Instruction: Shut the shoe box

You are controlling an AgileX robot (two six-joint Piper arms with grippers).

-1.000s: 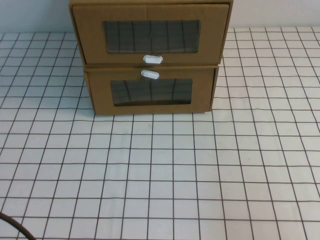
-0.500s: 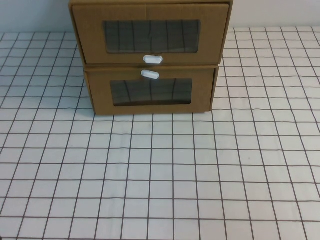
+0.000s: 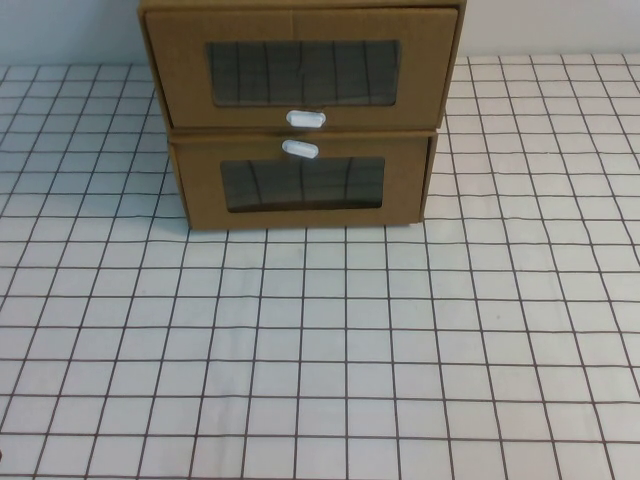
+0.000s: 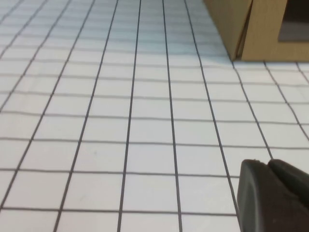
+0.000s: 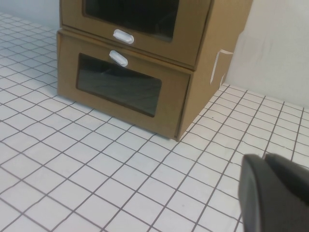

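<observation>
The shoe box is the upper of two stacked brown cardboard boxes at the back middle of the table. It has a wide clear window, with a white pull tab just below it. The right wrist view shows the shoe box and its tab, with no gap around the front panel. Neither arm appears in the high view. My left gripper is shut and empty, low over the table, left of the boxes. My right gripper is shut and empty, in front of the boxes on their right.
The lower cardboard box carries the shoe box and has its white tab above its window. Its near corner shows in the left wrist view. A white cloth with a dark grid covers the table. A pale wall stands behind.
A dark cable at the lower left corner of the high view has slid out of sight. The boxes have not moved.
</observation>
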